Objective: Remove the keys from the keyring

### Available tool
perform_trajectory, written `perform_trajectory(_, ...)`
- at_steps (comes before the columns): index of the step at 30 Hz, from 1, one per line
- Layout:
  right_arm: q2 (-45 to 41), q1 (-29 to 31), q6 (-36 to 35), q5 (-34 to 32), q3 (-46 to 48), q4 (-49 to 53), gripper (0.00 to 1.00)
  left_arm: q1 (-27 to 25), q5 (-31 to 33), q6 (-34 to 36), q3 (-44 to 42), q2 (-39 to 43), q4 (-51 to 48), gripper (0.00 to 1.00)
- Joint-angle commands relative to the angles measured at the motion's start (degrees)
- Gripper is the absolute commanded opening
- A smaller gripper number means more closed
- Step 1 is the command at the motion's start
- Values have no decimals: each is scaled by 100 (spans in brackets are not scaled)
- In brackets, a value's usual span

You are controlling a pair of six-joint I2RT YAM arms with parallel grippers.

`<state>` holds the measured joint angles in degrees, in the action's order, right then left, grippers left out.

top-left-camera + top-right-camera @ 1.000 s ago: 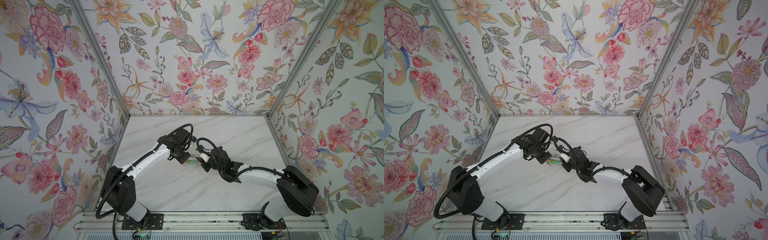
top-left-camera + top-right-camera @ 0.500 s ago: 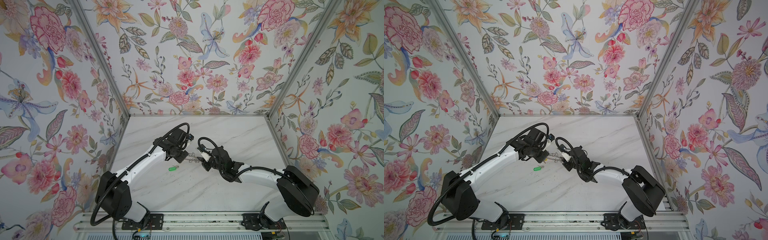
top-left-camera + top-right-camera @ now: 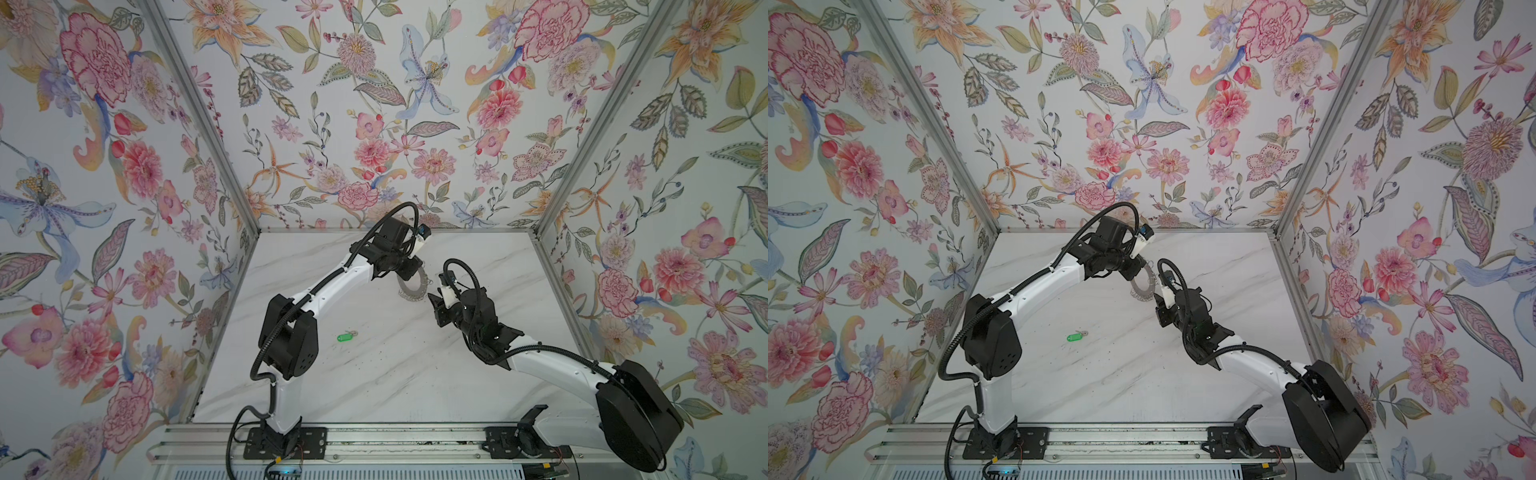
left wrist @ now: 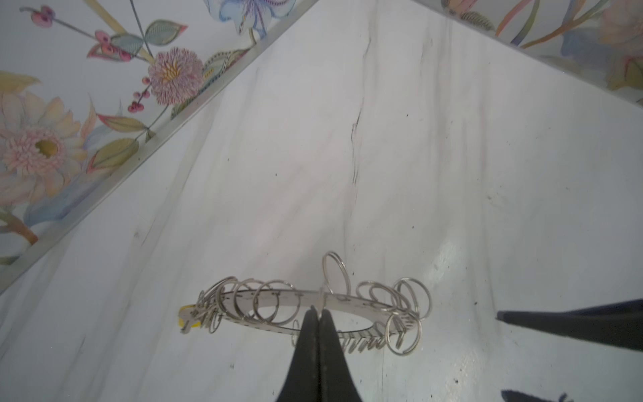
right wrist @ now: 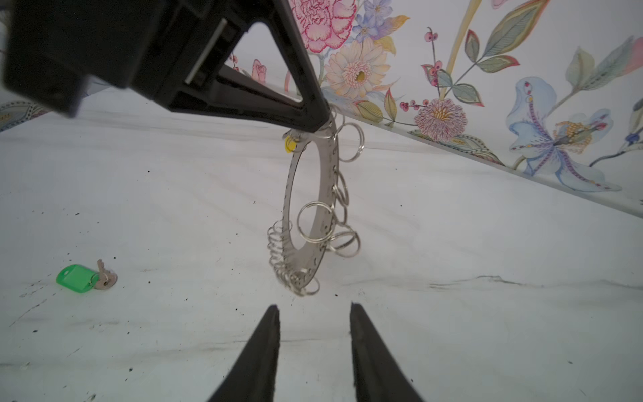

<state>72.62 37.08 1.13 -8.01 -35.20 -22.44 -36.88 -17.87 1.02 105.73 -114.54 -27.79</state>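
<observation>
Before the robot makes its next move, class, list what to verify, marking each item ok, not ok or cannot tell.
1. The left tool is shut on the keyring: ok.
2. The keyring hangs upright from the left tool: ok.
3. The green-tagged key is off the ring, lying on the table: ok.
4. The yellow tag is off the ring: not ok; it sits at the ring beside the left tool's grip.
5. The right tool is open, empty, apart from the keyring: ok.

Bright, even, diffuse light; faint soft shadows on the tabletop. Top views sharp; wrist views blur the near fingers.
</observation>
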Motion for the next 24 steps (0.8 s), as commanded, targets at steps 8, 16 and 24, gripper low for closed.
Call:
perform_trajectory(8,-1034,-511,678,-110,801,165,36,-146,-1115,-1172,-247,-829,2888,5)
perform_trajectory(16,-1120,-677,801,88,989,95,36,138,-1220,-1452,-2125,-954,3847,6)
perform_trajectory(24,-790,-759,954,314,987,-183,36,355,-685,-981,-3619,-290,3629,28)
